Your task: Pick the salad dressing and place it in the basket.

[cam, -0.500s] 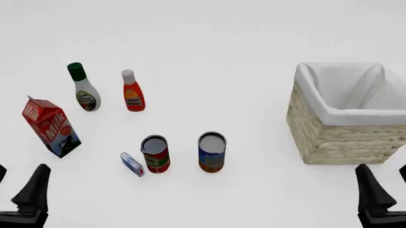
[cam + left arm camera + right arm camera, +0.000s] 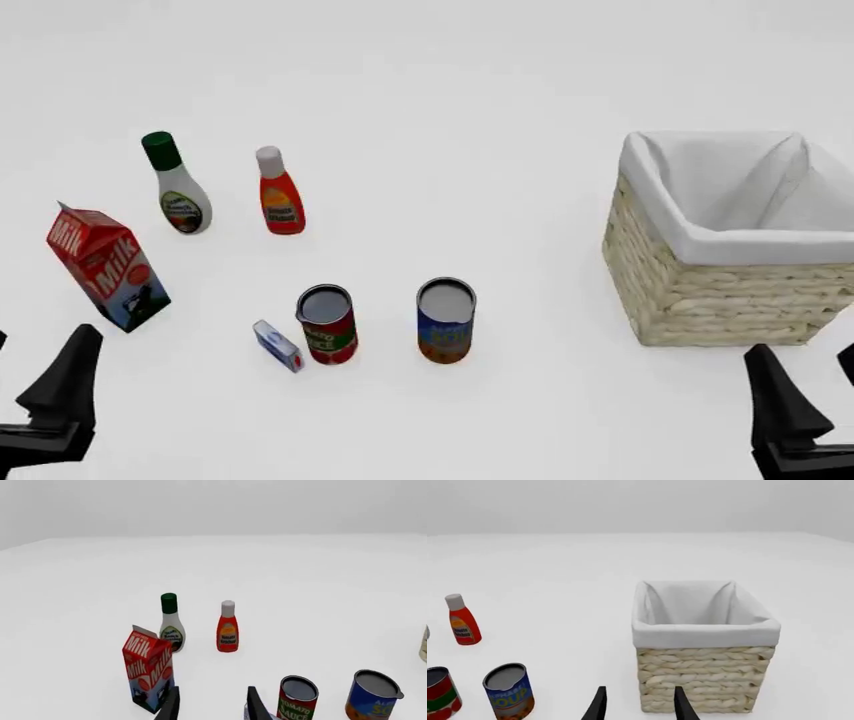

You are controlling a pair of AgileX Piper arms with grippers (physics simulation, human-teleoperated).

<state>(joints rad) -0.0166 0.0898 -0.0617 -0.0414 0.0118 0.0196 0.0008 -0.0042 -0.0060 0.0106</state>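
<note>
Easing our left claw (image 2: 212, 706) slightly outward since a moment ago, open and empty, we approach the salad dressing (image 2: 178, 188) beside the milk carton (image 2: 107, 266).

Two plastic bottles: white green-capped salad dressing (image 2: 176, 188), red white-capped one (image 2: 279, 194). Two open tin cans: red (image 2: 327, 324), blue (image 2: 446, 320). One red milk carton (image 2: 108, 266), one small blue-white box (image 2: 278, 346), one woven straw basket (image 2: 721, 290).
</note>
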